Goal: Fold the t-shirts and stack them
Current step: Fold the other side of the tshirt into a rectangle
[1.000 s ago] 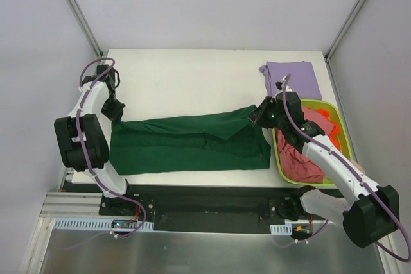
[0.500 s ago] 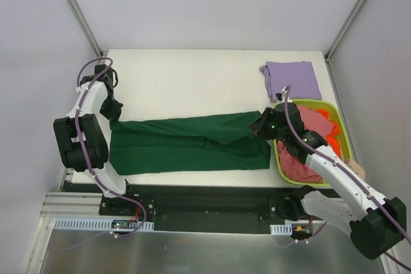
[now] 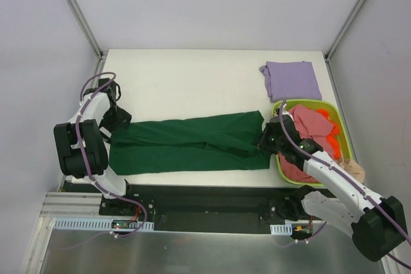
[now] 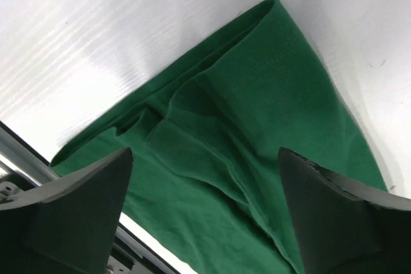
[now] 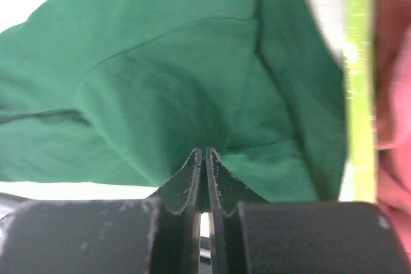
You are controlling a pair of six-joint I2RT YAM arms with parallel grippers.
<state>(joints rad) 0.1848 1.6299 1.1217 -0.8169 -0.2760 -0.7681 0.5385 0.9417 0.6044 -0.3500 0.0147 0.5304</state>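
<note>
Green shirt (image 3: 186, 145) lies long across the near side of the table (image 3: 192, 81), partly folded. Right gripper (image 5: 206, 153) is pinched closed on a tented fold at the shirt's right end, just beside the basket (image 3: 321, 102). Left gripper (image 4: 204, 158) is spread wide over the left end, gripping nothing. Purple shirt (image 3: 293, 80) lies folded at the far right. Red shirt (image 3: 307, 123) and beige shirt (image 3: 352, 171) are in the basket.

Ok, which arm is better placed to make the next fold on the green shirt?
Right, I'd say. The right gripper is shut on the dark green t-shirt's end by the lime-green basket, so it can carry that end over. The left gripper hangs open above the other end, holding nothing.
</note>
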